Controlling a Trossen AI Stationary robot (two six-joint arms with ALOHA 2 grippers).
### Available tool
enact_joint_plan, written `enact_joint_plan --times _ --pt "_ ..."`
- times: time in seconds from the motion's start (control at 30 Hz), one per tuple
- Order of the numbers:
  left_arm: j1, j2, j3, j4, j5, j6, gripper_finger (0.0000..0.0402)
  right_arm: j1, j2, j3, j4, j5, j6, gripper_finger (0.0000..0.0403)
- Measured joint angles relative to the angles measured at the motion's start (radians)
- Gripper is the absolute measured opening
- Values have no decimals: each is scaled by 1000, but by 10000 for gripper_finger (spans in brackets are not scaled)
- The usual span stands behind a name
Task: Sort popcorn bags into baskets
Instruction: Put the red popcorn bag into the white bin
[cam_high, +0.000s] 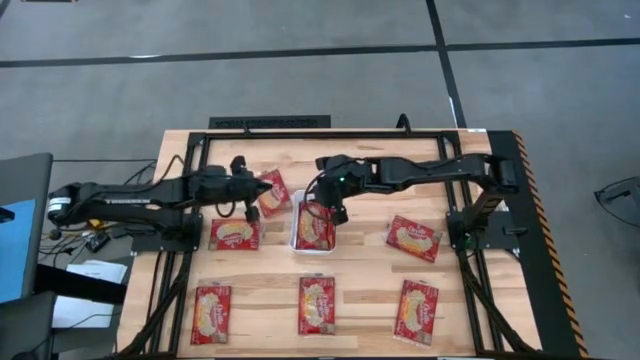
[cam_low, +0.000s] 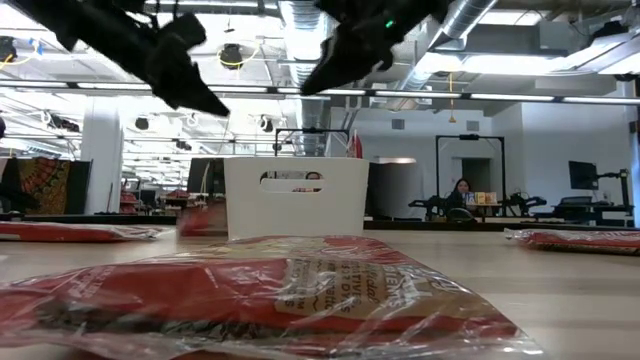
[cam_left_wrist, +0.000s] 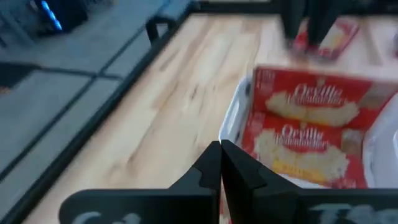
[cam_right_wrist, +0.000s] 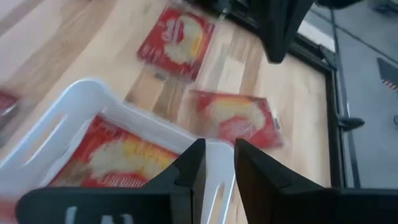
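The white basket (cam_high: 297, 240) stands mid-table with a red popcorn bag (cam_high: 314, 226) lying flat in it. My right gripper (cam_right_wrist: 219, 165) hangs open over the basket's rim (cam_right_wrist: 81, 99), above the bag inside (cam_right_wrist: 118, 158), with nothing between its fingers. My left gripper (cam_left_wrist: 221, 163) is shut and empty, raised above a tilted bag (cam_high: 272, 192) that lies on the table just left of the basket. In the low view both grippers hang well above the basket (cam_low: 295, 195).
More bags lie flat on the wood: one left of the basket (cam_high: 234, 234), one to its right (cam_high: 414, 238), and three along the near edge (cam_high: 211, 314), (cam_high: 316, 305), (cam_high: 417, 311). A black frame (cam_high: 340, 133) borders the table. A person sits far behind (cam_low: 462, 192).
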Motion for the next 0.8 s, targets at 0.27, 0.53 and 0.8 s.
enact_joint_plan --times 0.27,0.53,0.8 --pt "2 -19 0 -150 -89 -159 3 -22 -14 15 -24 106 166 181" --pt "117 171 1 -171 -153 -444 118 -31 -60 16 -9 104 296 189" --pt "226 382 2 -237 -23 -792 279 -31 -70 15 -115 103 335 164"
